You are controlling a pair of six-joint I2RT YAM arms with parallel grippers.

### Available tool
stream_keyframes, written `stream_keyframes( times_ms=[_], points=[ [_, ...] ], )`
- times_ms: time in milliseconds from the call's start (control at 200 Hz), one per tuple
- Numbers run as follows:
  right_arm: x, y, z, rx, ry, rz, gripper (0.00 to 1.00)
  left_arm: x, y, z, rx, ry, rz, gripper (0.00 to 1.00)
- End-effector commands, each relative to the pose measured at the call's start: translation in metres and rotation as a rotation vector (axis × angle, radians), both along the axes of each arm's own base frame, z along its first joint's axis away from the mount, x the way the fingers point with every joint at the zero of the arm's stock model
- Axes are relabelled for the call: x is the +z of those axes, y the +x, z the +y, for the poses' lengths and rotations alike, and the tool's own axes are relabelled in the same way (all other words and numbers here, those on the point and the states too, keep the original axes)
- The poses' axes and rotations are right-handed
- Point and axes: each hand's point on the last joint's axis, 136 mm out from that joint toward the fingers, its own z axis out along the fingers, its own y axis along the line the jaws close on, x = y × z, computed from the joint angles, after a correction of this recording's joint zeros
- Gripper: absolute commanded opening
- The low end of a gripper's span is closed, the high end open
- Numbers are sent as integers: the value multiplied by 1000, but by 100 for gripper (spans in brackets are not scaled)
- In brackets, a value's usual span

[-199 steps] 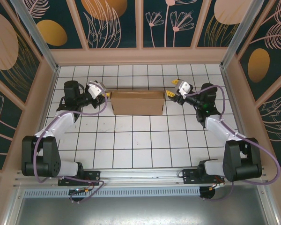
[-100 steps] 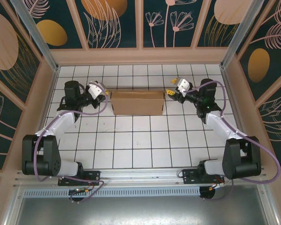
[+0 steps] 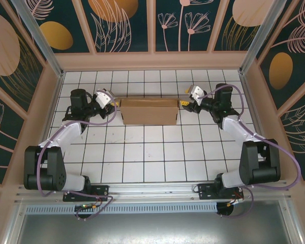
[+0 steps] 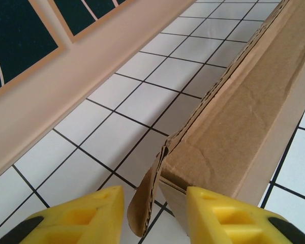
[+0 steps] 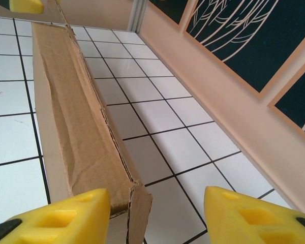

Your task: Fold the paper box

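Note:
The paper box (image 3: 149,111) is a brown cardboard mailer lying on the white tiles, long side left to right. My left gripper (image 3: 113,103) sits at its left end and my right gripper (image 3: 184,103) at its right end. In the left wrist view the box (image 4: 244,107) runs away from the camera, and a loose end flap (image 4: 145,203) stands between the yellow fingers (image 4: 76,218) of the left gripper (image 4: 155,221), with a gap on its left side. In the right wrist view the box (image 5: 71,112) ends in a small flap (image 5: 140,208) inside the part-open right gripper (image 5: 157,218).
The wooden back wall (image 3: 152,61) stands about two tiles behind the box. Wooden side walls (image 3: 46,101) close in on left and right. Open tiled floor (image 3: 152,152) stretches from the box toward the arm bases.
The right arm has lowered its gripper slightly at the box's right end. The left gripper and the box have barely moved.

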Motion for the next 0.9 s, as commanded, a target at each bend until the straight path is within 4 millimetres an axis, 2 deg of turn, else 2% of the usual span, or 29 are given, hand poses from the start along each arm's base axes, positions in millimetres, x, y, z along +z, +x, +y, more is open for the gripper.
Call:
stream_keyframes(
  times_ms=[0, 185, 460, 671, 796, 896],
  points=[
    [4, 3, 6, 29, -9, -10, 50, 7, 2, 3, 11, -4, -34, 36],
    [-7, 2, 10, 48, -18, 20, 46, 6, 6, 3, 11, -1, -25, 27],
    [-12, 4, 13, 51, -30, 31, 31, 8, 8, 0, -5, -18, -16, 19],
    [-13, 5, 16, 61, -39, 46, 17, 13, 8, -3, -16, -27, -24, 19],
    [-15, 5, 17, 58, -44, 51, 14, 15, 7, -5, -26, -25, -31, 20],
    [-15, 6, 16, 48, -47, 52, 16, 16, 7, -6, -29, -24, -30, 21]
  ],
)
